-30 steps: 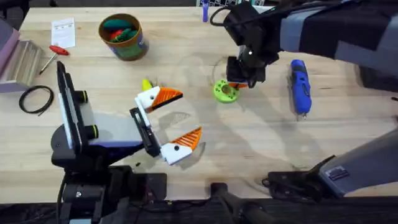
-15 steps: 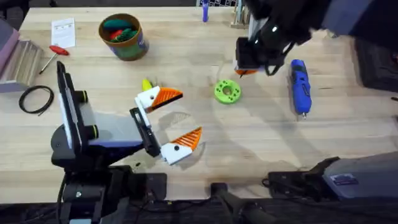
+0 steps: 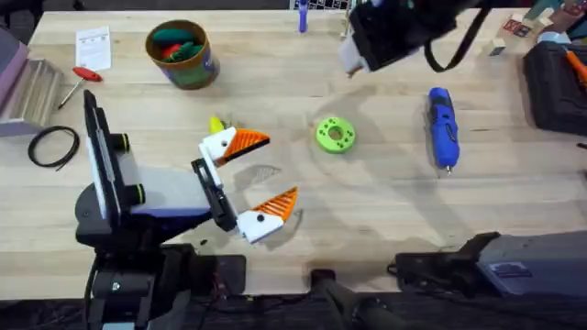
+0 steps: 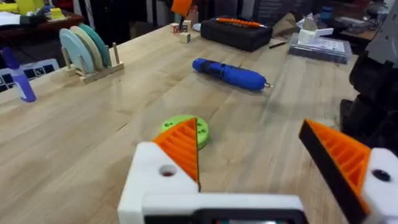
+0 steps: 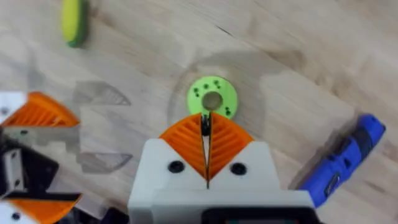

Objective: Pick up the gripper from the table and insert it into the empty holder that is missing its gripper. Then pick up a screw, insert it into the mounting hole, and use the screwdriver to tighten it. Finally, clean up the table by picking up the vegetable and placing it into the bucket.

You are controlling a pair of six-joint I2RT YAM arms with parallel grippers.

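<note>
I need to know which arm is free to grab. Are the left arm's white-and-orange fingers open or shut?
Open. In the left wrist view the left gripper shows its two orange ribbed pads well apart, with bare wooden table between them.

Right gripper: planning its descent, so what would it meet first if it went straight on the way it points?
Probably the green disc, straight ahead of the shut right gripper; depth is unclear.

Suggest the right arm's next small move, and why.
Probably hold the right gripper shut and carry the gripper toward the empty holder. Its fingers look closed on it, lifted above the green disc, so the pick seems done. I can't tell where the holder is.
</note>
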